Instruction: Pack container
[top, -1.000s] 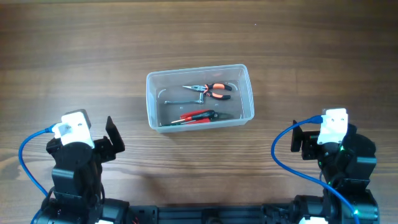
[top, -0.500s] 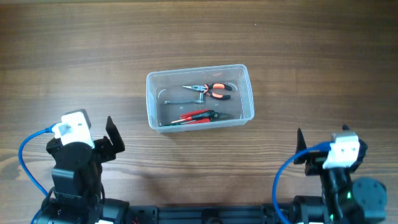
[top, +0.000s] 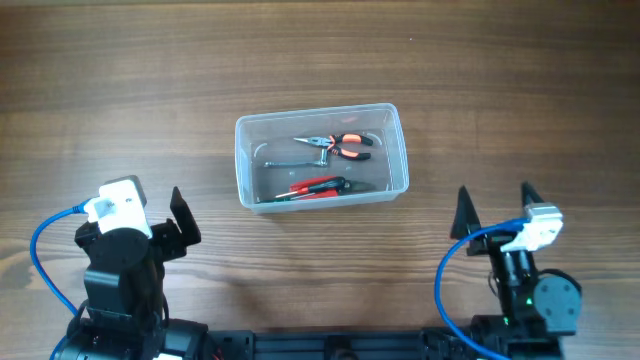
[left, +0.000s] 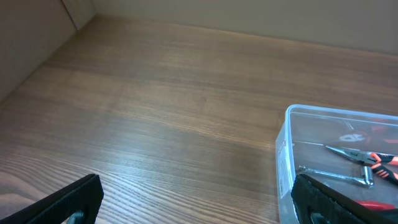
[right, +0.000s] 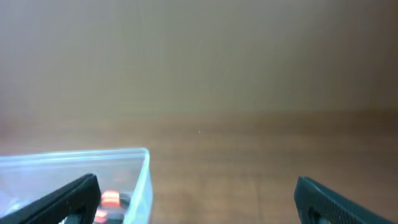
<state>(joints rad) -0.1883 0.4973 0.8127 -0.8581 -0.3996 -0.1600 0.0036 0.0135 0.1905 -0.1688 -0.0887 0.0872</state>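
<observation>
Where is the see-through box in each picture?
Overhead: the container sits in the middle of the table.
Left wrist: its corner fills the lower right.
Right wrist: its corner shows at the lower left.
Shared landmark: the orange-handled pliers inside it, sharp in the left wrist view, only an orange blur in the right wrist view.

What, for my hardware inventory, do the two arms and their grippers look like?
Both the left arm and the right arm are black. Each wrist carries a white block and a looping blue cable. The left gripper and right gripper have black, tapering, pointed fingers. A small green light glows on the right arm.
</observation>
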